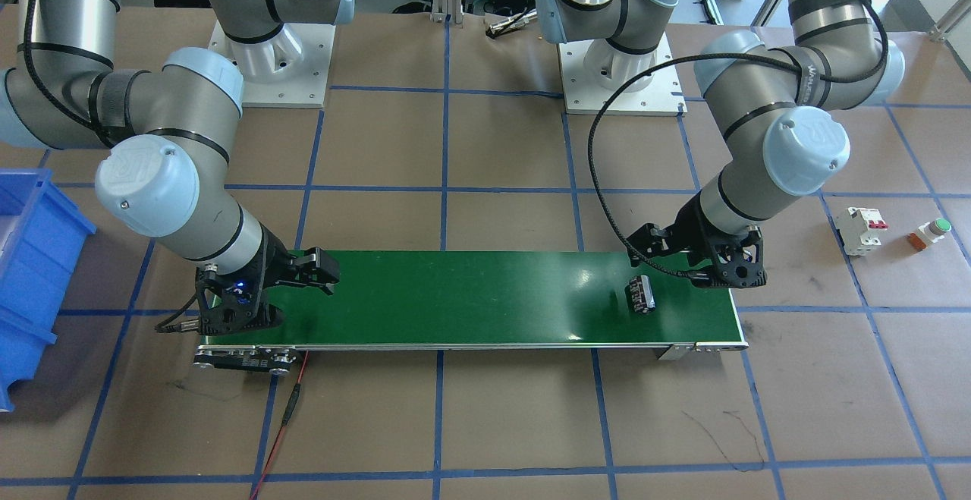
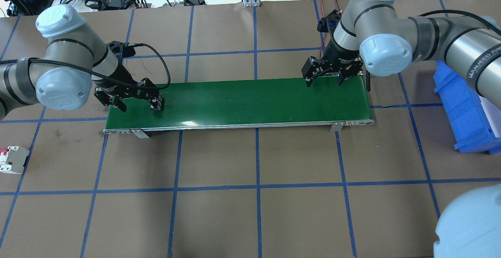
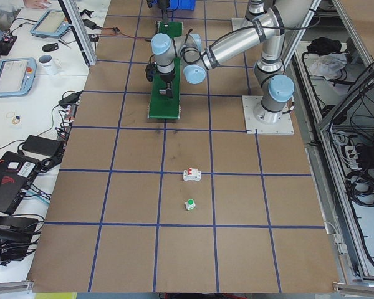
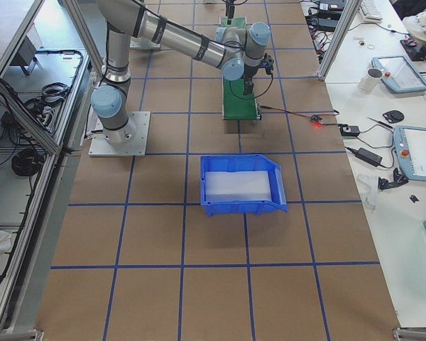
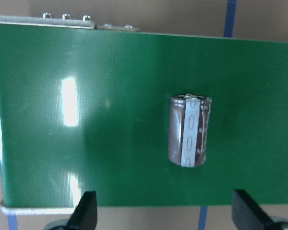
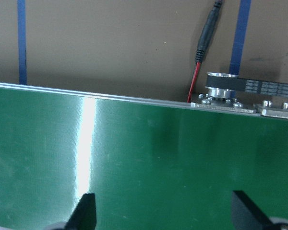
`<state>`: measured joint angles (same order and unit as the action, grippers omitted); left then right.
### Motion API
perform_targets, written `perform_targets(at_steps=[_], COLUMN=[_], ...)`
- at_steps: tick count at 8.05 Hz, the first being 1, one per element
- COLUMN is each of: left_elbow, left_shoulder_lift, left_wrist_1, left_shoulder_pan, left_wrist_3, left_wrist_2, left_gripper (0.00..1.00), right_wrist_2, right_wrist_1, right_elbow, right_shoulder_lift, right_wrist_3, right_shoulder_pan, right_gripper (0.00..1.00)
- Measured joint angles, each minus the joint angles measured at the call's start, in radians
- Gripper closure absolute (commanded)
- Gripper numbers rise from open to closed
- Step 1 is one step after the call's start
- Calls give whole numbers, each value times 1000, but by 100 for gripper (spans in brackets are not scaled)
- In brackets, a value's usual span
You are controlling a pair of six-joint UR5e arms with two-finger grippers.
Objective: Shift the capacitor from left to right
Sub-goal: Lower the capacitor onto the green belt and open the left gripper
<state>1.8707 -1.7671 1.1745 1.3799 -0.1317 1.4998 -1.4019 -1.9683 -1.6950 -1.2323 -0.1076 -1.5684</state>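
The capacitor point(image 1: 641, 293), a stubby dark cylinder with a light stripe, lies on its side on the green conveyor belt point(image 1: 485, 299) near the belt's end on my left side. In the left wrist view the capacitor point(image 5: 189, 130) lies just ahead of the fingertips point(image 5: 86, 213), free of them. My left gripper point(image 1: 675, 263) is open and empty, low over the belt right behind the capacitor. In the overhead view the left gripper point(image 2: 139, 105) hides the capacitor. My right gripper point(image 2: 325, 81) is open and empty over the belt's other end point(image 6: 182, 158).
A white circuit breaker point(image 1: 861, 231) and a green-capped push button point(image 1: 931, 233) stand on the brown table beyond the belt's left end. A blue bin point(image 2: 465, 109) sits on the table past the belt's right end. A red cable point(image 1: 292, 409) runs from the belt's motor end.
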Motion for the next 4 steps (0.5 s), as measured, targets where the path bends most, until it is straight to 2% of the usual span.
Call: perform_targets(at_steps=[2,4], left_elbow=[-59,-155], left_shoulder_lift=[68,86], left_wrist_1=[72,132], left_shoulder_pan=[75,159], left_wrist_3=[134,224], left_wrist_2=[42,44], left_gripper=[0,0], right_wrist_2=[31,58], right_wrist_1=[3,8], right_elbow=[-10,-19], right_shoulder_lift=[0,0], right_wrist_3=[0,0], right_shoulder_pan=[0,0], right_gripper=[0,0])
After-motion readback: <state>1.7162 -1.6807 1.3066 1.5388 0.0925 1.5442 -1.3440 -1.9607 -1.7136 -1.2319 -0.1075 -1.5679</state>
